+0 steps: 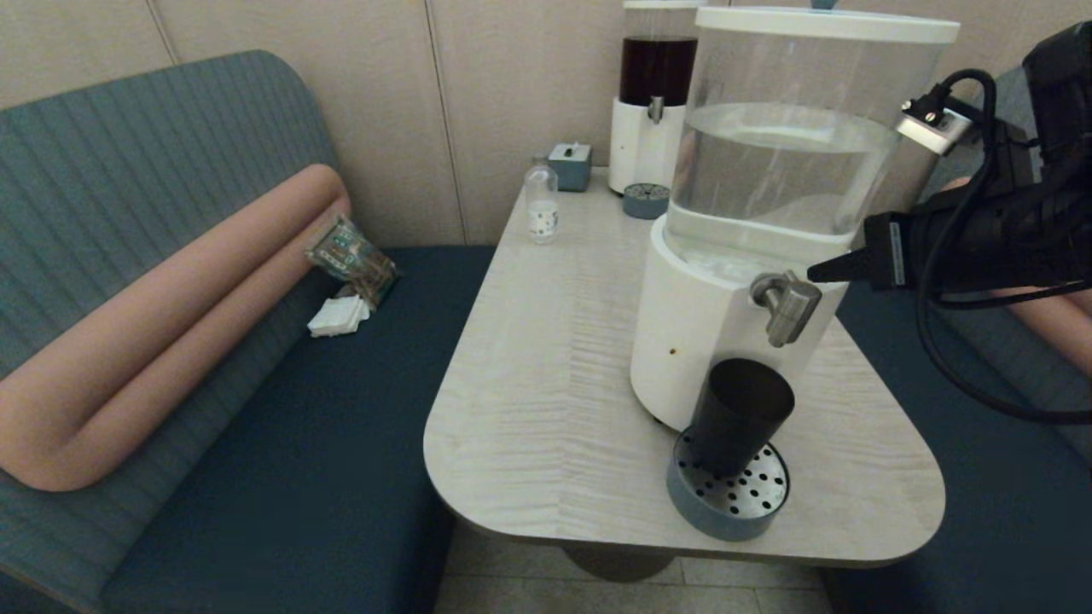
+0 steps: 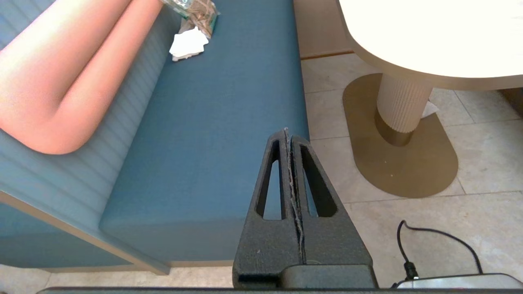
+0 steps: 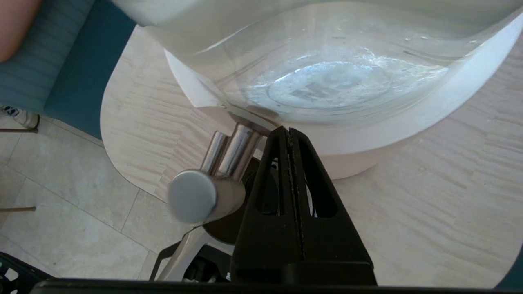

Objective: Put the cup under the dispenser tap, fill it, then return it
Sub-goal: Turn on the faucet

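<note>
The right claw [image 1: 812, 273] reaches in from the robot's right with its two fingers pressed flat together, gripping nothing, and its pointed tip sits just beside the dispenser tap [image 1: 785, 305], level with the tap's upper end, close enough that contact cannot be told apart from a small gap. In the right wrist view the same right claw [image 3: 288, 131] has its tip against the seam where the clear tank [image 3: 327, 69] meets the white base [image 3: 367, 139], with the brushed-steel dispenser tap [image 3: 212, 179] alongside its fingers. Below the claw and the tap's outlet stands the cup [image 1: 739, 415], upright and free of any grip, resting on the perforated drip tray [image 1: 729, 499] right against the front of the white base [image 1: 691, 333] of the big dispenser; whether it holds water cannot be told. The tray sits near the front edge of the pale wood tabletop [image 1: 546, 358]. Well beyond the claw, toward the wall, are the dark-liquid dispenser [image 1: 653, 94], a small clear bottle [image 1: 541, 205] and a little blue box [image 1: 570, 165]. The left claw [image 2: 289, 134] hangs away from the tabletop, over the edge of the blue bench seat [image 2: 204, 143] and the tiled floor [image 2: 470, 163], its fingers closed together on nothing
</note>
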